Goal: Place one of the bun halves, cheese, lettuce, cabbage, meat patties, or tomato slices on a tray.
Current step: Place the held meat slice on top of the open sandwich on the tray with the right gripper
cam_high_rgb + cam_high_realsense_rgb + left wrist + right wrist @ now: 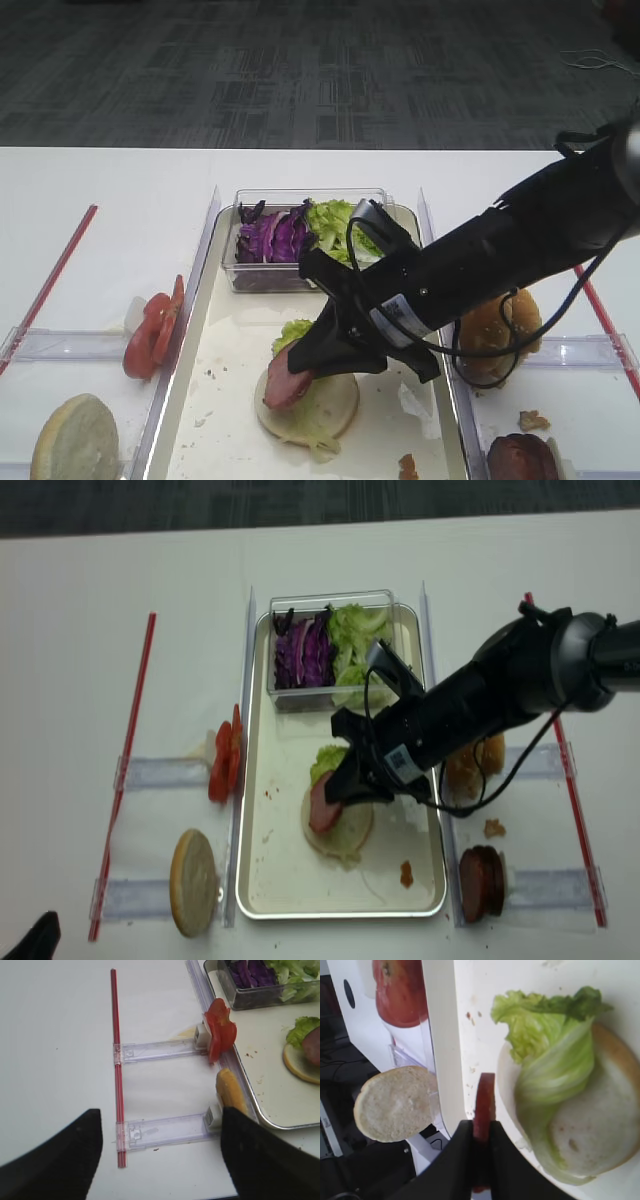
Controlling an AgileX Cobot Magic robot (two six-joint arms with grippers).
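Note:
My right gripper (pixel 305 365) is shut on a meat patty (pixel 288 380), held on edge over the left rim of a flat bun half (pixel 320 410) that lies on the tray (pixel 200 400). A lettuce (pixel 293 332) leaf rests on that bun. In the right wrist view the patty (pixel 484 1100) stands pinched between the black fingers (pixel 460 1155), next to the lettuce (pixel 555 1055) and bun (pixel 600 1135). My left gripper (pixel 160 1125) is open over the bare table, left of the tray (pixel 260 1095). Tomato slices (pixel 155 330) stand in a holder left of the tray.
A clear tub (pixel 260 275) at the tray's far end holds purple cabbage (pixel 272 236) and lettuce. Another bun half (pixel 75 440) stands at the front left. A seeded bun (pixel 500 325) and a second patty (pixel 520 458) stand right of the tray. Red straws (pixel 55 275) edge the holders.

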